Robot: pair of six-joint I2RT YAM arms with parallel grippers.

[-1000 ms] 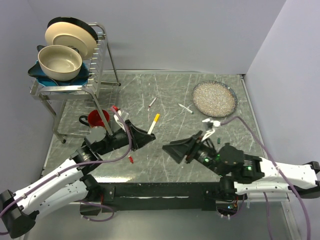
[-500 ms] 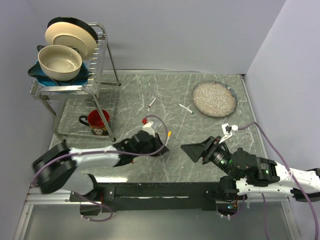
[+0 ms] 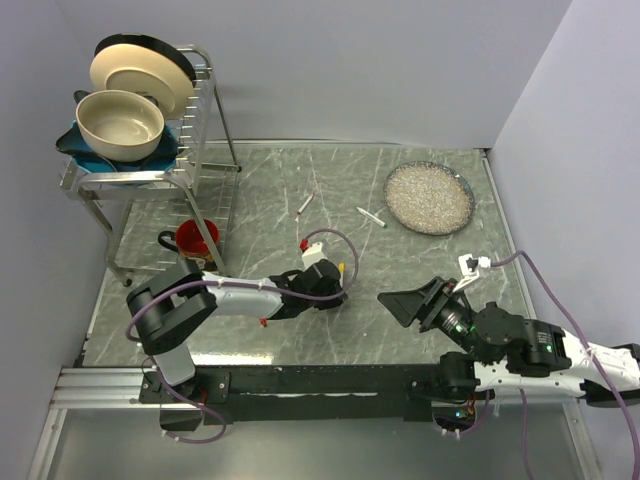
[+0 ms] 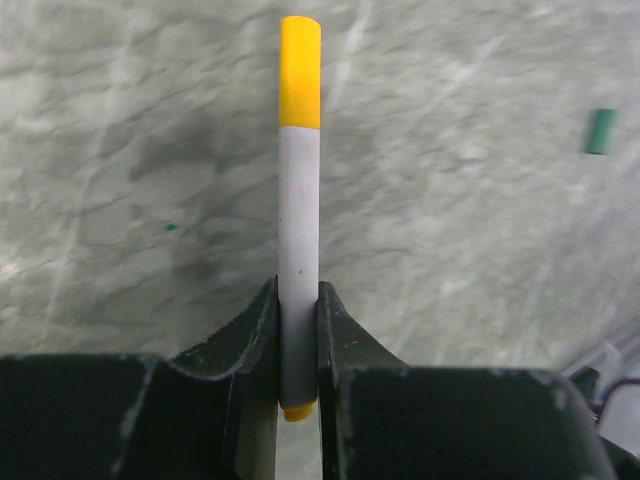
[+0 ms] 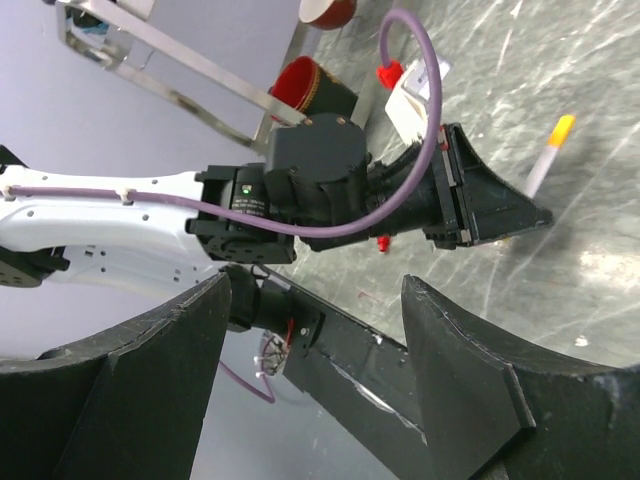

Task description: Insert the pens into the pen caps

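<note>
My left gripper (image 3: 337,285) (image 4: 298,290) is shut on a white pen (image 4: 299,250) low over the table. A yellow-orange cap (image 4: 300,72) sits on the pen's far end. A dark green cap (image 4: 600,131) lies on the table to the right of it. A red cap (image 3: 263,321) lies beside the left arm and also shows in the right wrist view (image 5: 381,243). Two other white pens (image 3: 305,205) (image 3: 371,217) lie at the back middle. My right gripper (image 3: 398,300) (image 5: 315,285) is wide open and empty, facing the left gripper (image 5: 500,215) and its pen (image 5: 545,160).
A metal dish rack (image 3: 205,130) with a bowl and plates stands at the back left. A red mug (image 3: 197,238) sits under it. A round dish of pale grains (image 3: 429,197) is at the back right. Walls close in the table's back and right.
The left gripper lowered the yellow-capped pen towards the table and carried it right and nearer. The right gripper drew back to the right, still open.
</note>
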